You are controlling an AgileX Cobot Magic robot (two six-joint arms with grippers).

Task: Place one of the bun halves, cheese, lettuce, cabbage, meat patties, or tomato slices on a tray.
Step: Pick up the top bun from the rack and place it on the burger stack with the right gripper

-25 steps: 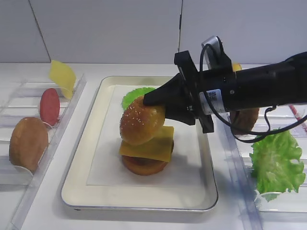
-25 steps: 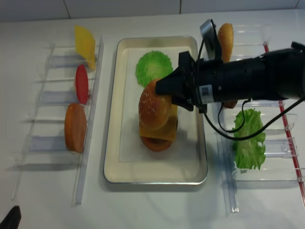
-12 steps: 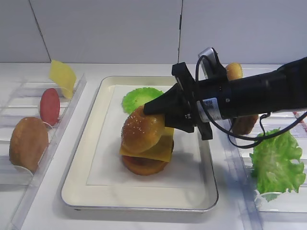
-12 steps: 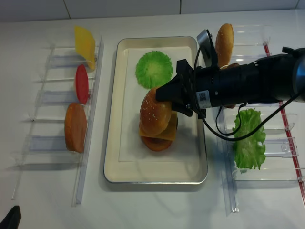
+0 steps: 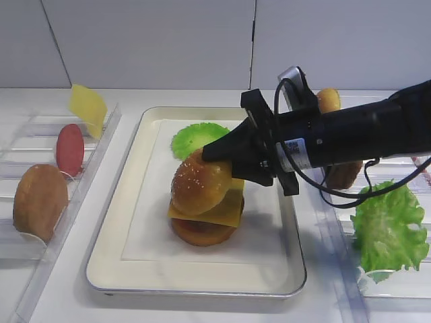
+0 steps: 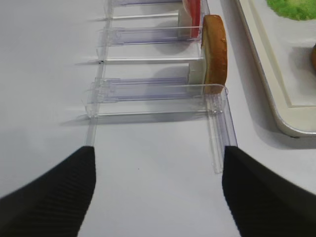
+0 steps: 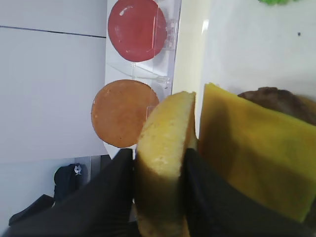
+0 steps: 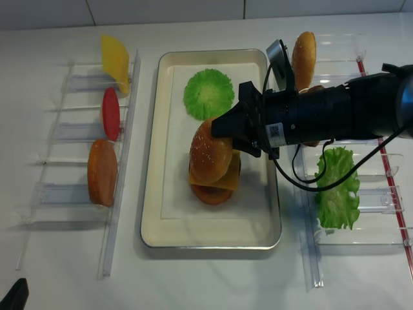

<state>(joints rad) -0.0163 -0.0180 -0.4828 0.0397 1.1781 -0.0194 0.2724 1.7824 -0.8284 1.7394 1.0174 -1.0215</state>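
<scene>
My right gripper (image 5: 207,151) (image 8: 217,129) (image 7: 160,160) is shut on the sesame bun top (image 5: 199,185) (image 8: 208,154) (image 7: 165,133), pinching its edge between both black fingers. The bun leans tilted against a yellow cheese slice (image 5: 221,211) (image 7: 252,158) that lies on a dark meat patty (image 7: 276,98), stacked in the middle of the silver tray (image 5: 114,229) (image 8: 151,194). A cabbage disc (image 5: 195,138) (image 8: 208,93) lies at the tray's far end. My left gripper (image 6: 158,168) hovers open over bare table, nothing between its fingers.
The left rack holds another cheese slice (image 8: 115,59), a tomato slice (image 8: 111,113) (image 7: 137,29) and an orange-brown disc (image 8: 102,172) (image 6: 215,47). The right rack holds a plain bun (image 8: 303,55) and a lettuce leaf (image 5: 387,229) (image 8: 337,190) under my right arm.
My right gripper carried the bun top down and slightly toward the tray's near end onto the cheese. Over the last half second it has barely moved.
</scene>
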